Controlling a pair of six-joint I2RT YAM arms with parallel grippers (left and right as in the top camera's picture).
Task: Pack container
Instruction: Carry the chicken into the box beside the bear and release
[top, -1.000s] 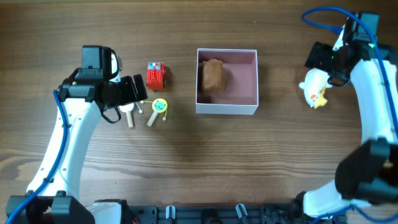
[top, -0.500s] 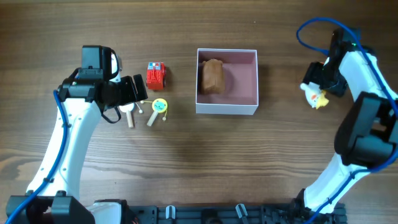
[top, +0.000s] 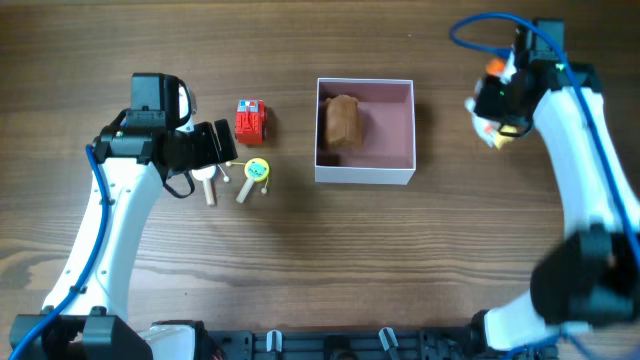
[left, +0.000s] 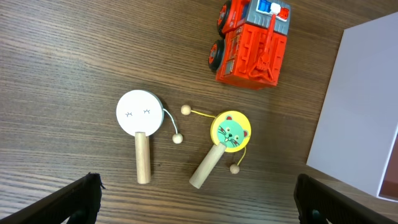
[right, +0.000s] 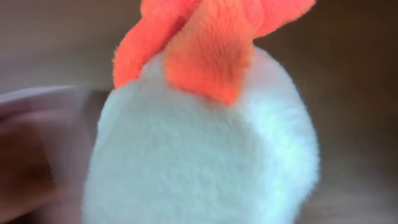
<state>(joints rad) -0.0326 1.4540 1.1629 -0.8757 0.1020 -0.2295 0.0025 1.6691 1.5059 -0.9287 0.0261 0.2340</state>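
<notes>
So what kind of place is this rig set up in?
Probably a robot lab bench, not a home: bare wood-grain table, two arms mounted at its near edge, toys such as the red truck staged by the container, a plush toy in the right gripper.

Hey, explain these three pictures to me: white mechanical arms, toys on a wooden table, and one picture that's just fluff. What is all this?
One of two robot arms is carrying a toy toward the container, which holds a brown lump. The wide picture looks down from above the table; the other two come from a camera on each wrist. Left of the container lie a red toy truck, a white-faced drum and a cat-faced drum, near the open left gripper. The fluff is a white-and-orange plush toy, held by the right gripper and filling its camera.
</notes>
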